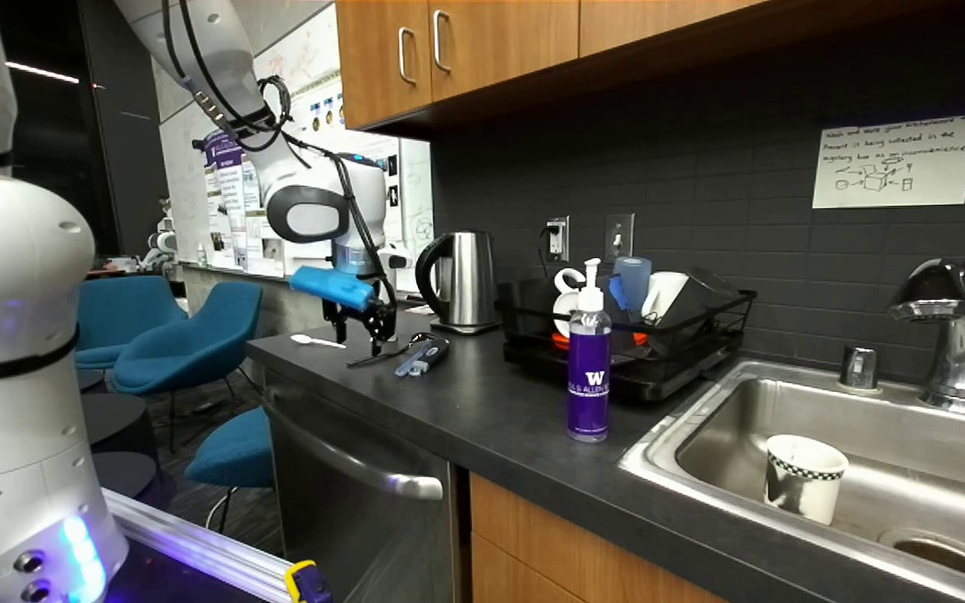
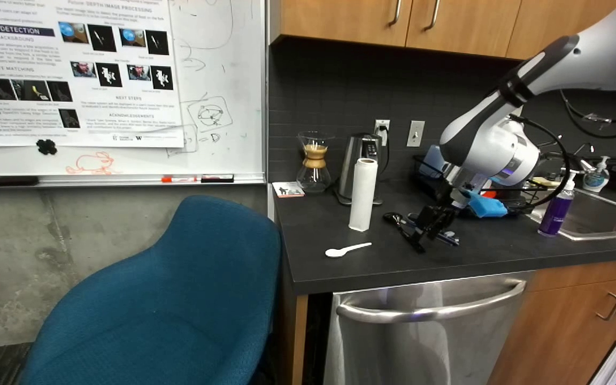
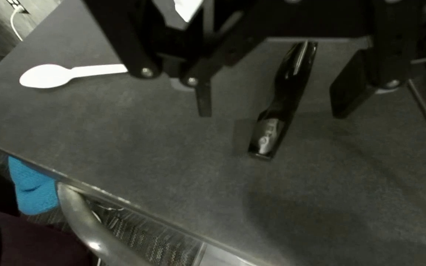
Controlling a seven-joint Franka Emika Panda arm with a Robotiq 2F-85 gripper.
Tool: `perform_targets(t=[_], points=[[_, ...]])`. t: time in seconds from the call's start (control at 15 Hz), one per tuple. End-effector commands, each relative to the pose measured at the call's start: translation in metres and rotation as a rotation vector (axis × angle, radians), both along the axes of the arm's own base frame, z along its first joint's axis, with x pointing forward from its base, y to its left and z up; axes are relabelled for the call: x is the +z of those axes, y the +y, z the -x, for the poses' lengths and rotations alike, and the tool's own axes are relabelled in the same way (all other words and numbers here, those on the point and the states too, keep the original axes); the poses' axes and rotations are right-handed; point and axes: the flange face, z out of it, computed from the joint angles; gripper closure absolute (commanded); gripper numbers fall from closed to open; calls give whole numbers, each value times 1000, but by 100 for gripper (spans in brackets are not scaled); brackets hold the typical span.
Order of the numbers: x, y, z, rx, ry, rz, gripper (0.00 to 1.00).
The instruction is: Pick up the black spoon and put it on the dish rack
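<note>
Wrist view: 2 fingers [image 3: 348,88] wide apart, the black spoon [image 3: 288,94] seen between them.

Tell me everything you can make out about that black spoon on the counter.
The black spoon is slim and glossy, plastic by its look. It lies on the gray counter, bowl toward the back, handle toward the front edge. The handle's broad end shows a pale mark, too blurred to read. In the wrist view the open claw frames the handle, a gap on each side, and hides the bowl. Whether the bluish item beside it touches it is unclear.
</note>
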Motion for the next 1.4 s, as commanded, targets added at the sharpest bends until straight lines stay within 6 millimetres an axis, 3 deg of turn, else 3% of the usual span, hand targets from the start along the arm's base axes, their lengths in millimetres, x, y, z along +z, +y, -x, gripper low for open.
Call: perform_targets(t=[0.0,0.6,0.93,1.33], points=[[-2,16,5,25,-12,90,0],[6,28,-7,1,25,182,0],[10,28,-18,-176,33,154,0],[-1,27,-23,-361,66,150,0]])
